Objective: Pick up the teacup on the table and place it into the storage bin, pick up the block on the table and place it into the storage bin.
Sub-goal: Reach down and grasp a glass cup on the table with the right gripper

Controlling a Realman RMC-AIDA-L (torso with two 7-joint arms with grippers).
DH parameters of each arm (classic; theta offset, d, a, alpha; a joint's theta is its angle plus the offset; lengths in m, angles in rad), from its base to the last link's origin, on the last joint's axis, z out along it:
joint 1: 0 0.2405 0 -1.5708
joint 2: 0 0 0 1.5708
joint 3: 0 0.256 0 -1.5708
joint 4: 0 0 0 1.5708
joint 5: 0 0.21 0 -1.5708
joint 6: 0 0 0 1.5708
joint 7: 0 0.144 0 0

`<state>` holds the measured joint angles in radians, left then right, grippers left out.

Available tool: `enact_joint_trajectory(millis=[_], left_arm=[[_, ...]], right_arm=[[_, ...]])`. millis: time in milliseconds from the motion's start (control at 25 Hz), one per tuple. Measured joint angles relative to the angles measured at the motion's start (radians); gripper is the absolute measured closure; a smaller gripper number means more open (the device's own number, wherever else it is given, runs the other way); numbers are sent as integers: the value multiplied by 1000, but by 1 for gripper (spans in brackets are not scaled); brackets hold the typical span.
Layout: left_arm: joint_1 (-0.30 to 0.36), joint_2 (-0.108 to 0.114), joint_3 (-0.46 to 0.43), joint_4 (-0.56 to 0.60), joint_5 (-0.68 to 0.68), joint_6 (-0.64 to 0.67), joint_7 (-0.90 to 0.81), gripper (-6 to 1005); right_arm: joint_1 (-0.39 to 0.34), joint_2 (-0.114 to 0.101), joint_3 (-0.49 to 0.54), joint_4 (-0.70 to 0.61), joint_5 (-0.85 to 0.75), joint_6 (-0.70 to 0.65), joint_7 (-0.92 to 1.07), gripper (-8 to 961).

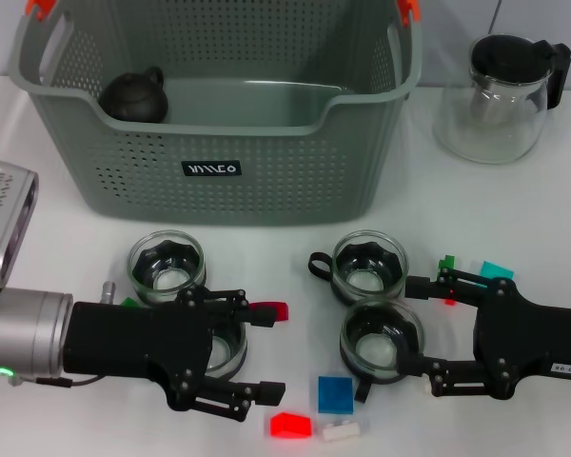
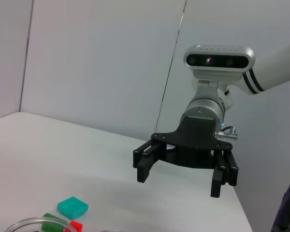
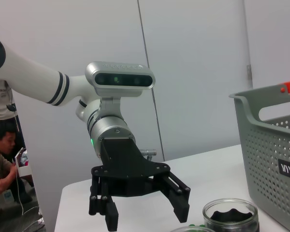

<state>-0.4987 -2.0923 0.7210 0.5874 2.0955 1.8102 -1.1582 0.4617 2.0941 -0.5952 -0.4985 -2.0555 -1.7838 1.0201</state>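
Several glass teacups stand in front of the grey-green storage bin (image 1: pixel 266 181). My left gripper (image 1: pixel 262 350) is open low over the table, its fingers above one teacup (image 1: pixel 221 354); another teacup (image 1: pixel 167 267) stands just behind it. A red block (image 1: pixel 269 311) lies at the tip of one left finger. My right gripper (image 1: pixel 417 330) is open too, its fingertips well above the level of a teacup (image 1: pixel 381 335), with a further teacup (image 1: pixel 369 267) behind. Blue (image 1: pixel 335 393), red (image 1: pixel 291 425) and white (image 1: pixel 341 431) blocks lie between the arms.
A dark teapot (image 1: pixel 133 95) sits inside the bin. A glass teapot with a black lid (image 1: pixel 500 100) stands at the back right. Green (image 1: pixel 447 262) and teal (image 1: pixel 498 269) blocks lie by the right gripper. The left wrist view shows the teal block (image 2: pixel 72 207).
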Motion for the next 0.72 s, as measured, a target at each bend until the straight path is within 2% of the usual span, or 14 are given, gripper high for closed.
enact_joint_trajectory(millis=[720], left_arm=[[0,0,0,0,0,4,0,126]], right_arm=[[0,-2,0,0,-1,-3,0,53]])
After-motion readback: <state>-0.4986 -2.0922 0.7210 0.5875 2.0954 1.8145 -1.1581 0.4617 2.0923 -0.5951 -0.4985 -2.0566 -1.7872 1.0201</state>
